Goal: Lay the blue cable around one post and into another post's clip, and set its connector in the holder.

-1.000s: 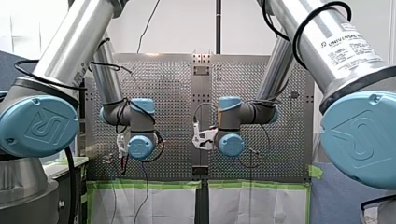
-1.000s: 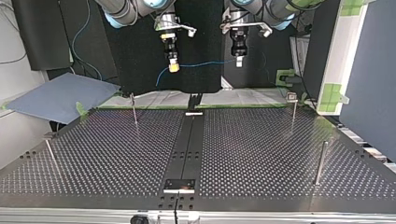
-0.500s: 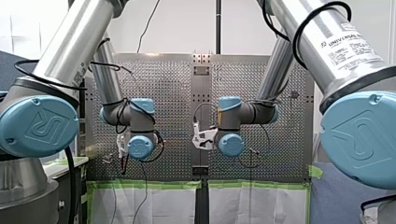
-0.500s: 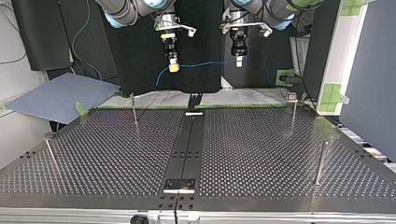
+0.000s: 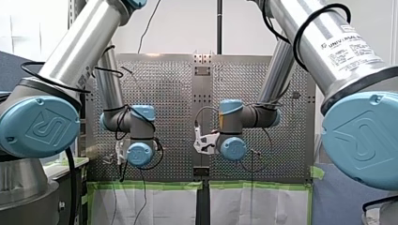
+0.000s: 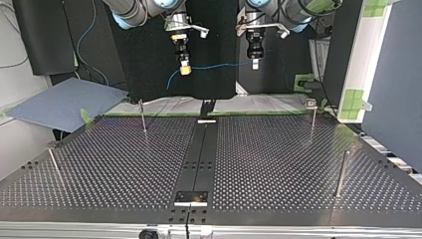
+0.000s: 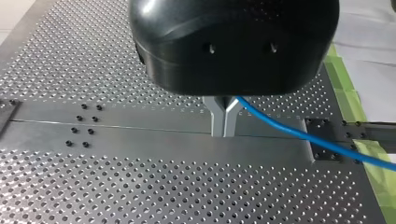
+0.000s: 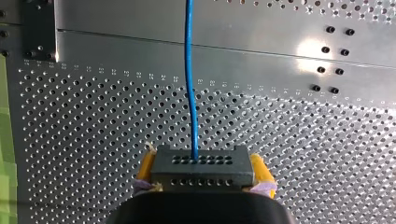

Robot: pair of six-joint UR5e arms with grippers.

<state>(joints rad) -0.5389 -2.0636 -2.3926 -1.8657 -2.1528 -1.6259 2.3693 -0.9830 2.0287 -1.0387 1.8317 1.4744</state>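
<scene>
In the right wrist view my right gripper (image 8: 202,169) is shut with its yellow pads (image 8: 145,169) on a black connector (image 8: 202,164). The blue cable (image 8: 189,74) runs straight ahead from it. In the left wrist view my left gripper (image 7: 224,122) has its metal fingers shut on the blue cable (image 7: 303,136), which trails off to one side. In the top view both grippers hang high beyond the table's far edge: my right gripper (image 6: 184,70) at the left, my left gripper (image 6: 255,63) at the right. The cable (image 6: 219,65) stretches between them, with a loose tail (image 6: 169,81).
Thin posts stand on the perforated table: far left (image 6: 143,116), far right (image 6: 313,119), near right (image 6: 341,174), near left (image 6: 53,164). A dark rail (image 6: 201,154) runs down the middle, with a small plate (image 6: 190,197) at its near end.
Both arms have shifted a little, downward in the front view and upward in the top view. The cable stays stretched between the grippers.
</scene>
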